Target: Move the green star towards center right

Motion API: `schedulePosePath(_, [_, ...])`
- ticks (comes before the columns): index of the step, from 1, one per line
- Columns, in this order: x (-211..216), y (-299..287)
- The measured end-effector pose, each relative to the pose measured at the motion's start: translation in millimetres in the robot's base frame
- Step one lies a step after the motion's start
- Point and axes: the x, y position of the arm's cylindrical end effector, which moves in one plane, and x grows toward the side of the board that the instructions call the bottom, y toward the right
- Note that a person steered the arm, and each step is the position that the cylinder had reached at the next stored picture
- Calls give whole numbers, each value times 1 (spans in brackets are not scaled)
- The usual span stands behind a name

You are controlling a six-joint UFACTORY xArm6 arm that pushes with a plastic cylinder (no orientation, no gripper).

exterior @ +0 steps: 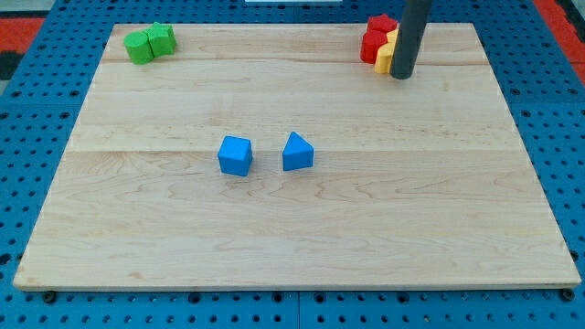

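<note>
Two green blocks sit together at the board's top left corner: one [140, 47] on the left and one [161, 38] on the right. Which of them is the star I cannot tell. My rod comes down from the view's top right, and my tip [401, 76] rests on the board just right of a yellow block [387, 58], far across the board from the green blocks.
Red blocks [376, 37] cluster with the yellow block at the top right, partly hidden by the rod. A blue cube [235, 155] and a blue triangular block [297, 152] lie near the middle of the wooden board [292, 228].
</note>
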Motion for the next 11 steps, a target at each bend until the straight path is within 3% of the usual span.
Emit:
schedulePosePath(1, [23, 5])
schedulePosePath(2, [64, -64])
schedulePosePath(3, [32, -177])
schedulePosePath(5, [32, -367])
schedulePosePath(6, [16, -427])
schedulePosePath(7, [3, -434])
schedulePosePath(9, [-88, -426])
schedulePosePath(10, [-76, -341])
schedulePosePath(11, [-28, -311])
